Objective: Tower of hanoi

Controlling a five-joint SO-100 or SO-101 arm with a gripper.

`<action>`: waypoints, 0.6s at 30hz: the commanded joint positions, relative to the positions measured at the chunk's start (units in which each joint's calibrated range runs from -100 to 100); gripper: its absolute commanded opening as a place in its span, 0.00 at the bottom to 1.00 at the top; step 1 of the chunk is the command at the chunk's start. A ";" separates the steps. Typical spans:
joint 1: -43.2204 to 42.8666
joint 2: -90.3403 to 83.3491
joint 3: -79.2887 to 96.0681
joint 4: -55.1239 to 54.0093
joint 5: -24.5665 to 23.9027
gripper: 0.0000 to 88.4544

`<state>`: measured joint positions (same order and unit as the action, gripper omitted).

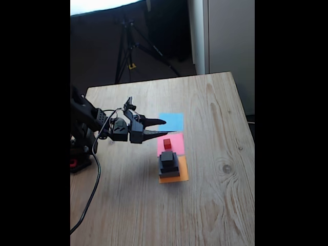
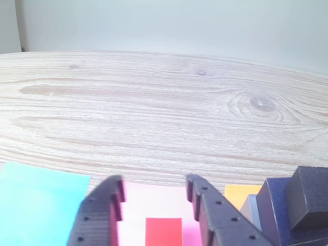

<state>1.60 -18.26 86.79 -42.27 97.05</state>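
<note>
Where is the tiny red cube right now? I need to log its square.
In the fixed view the tiny red cube sits alone on the pink paper square, between the blue paper square and the stacked dark blocks on the orange paper square.

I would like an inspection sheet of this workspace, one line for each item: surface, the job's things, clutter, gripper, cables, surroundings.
Surface: wooden table, knots in the grain.
Job's things: red cube alone on the pink paper; small black cube, medium black block and grey block stacked on the orange paper.
Clutter: blue paper, bare.
Gripper: gripper open, empty, above the pink paper, red cube between the fingers in the wrist view.
Cables: black cable trailing from the arm across the table.
Surroundings: tripod behind the table.
</note>
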 commanded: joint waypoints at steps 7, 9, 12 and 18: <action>4.79 -25.12 -9.15 39.64 0.28 0.00; 5.80 -27.01 -19.97 57.94 -0.39 0.00; 6.97 -28.98 -31.06 72.34 -2.73 0.00; 12.15 -30.12 -54.97 100.91 0.61 0.00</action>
<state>10.17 -45.62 48.11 41.31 95.66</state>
